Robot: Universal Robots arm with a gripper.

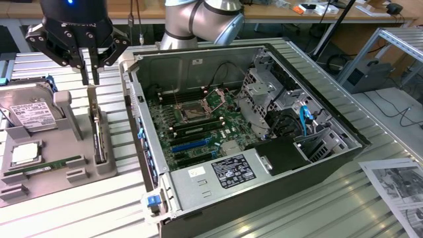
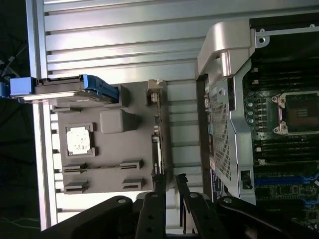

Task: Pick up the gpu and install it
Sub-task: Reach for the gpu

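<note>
Gpu (image 1: 98,134) (image 2: 157,139) upright on its long edge in a slot of the grey holder tray (image 1: 59,145), left of the exterior frame, just beside the open computer case (image 1: 140,114). Claw (image 1: 90,79) (image 2: 169,186) in the upper left, just above the card's far end, fingers a narrow gap apart, nothing held. Hard drive (image 1: 29,111) in same tray, far left.

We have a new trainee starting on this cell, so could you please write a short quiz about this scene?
1. True or false: the claw hangs above the gpu, which stands on edge in the grey holder.
2. The computer case lies: A) open, B) closed, C) upside down.
3. Which white-labelled part sits in the holder at the exterior view's left edge?
Key: 1 true; 2 A; 3 the hard drive.
</note>
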